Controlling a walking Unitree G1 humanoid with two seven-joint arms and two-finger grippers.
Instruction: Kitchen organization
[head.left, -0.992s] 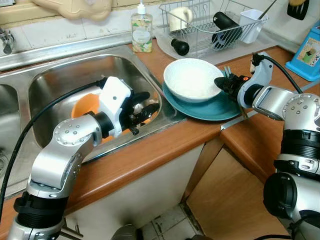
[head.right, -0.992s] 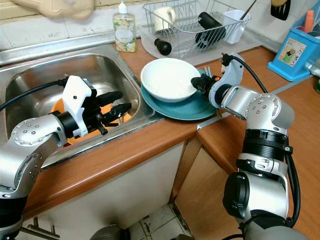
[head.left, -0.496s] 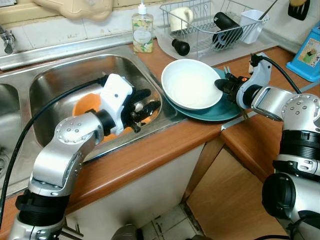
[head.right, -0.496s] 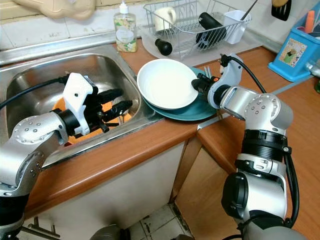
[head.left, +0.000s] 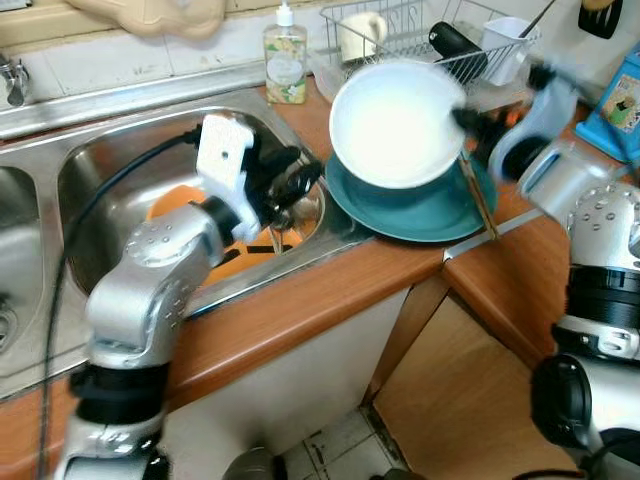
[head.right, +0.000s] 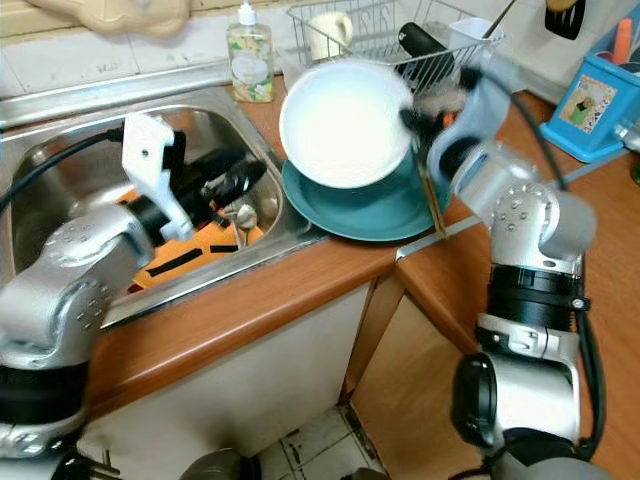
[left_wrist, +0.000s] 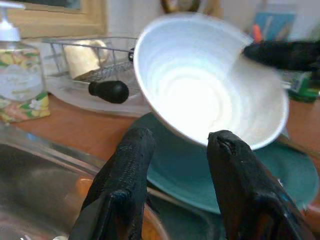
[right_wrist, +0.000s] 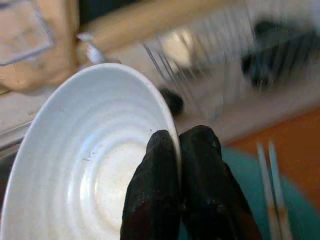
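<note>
Bowl (head.left: 398, 122) in mid-air: a white, round, deep dish with faint concentric ridges inside, tilted so its hollow faces the sink (head.left: 120, 160), held clear above a teal plate (head.left: 420, 205) that lies flat on the wooden surface (head.left: 300, 310) just beside the sink's edge. The right pincer (right_wrist: 179, 150) is clamped on the bowl's rim, one black finger inside and one outside. The left pincer (left_wrist: 177, 150) hangs over the steel sink with its two fingers spread and nothing between them, pointing toward the bowl. An orange dish (head.left: 175, 205) sits in the sink basin. Toward the surface's back edge stand a soap bottle (head.left: 284, 62) and a wire drying rack (head.left: 430, 40).
</note>
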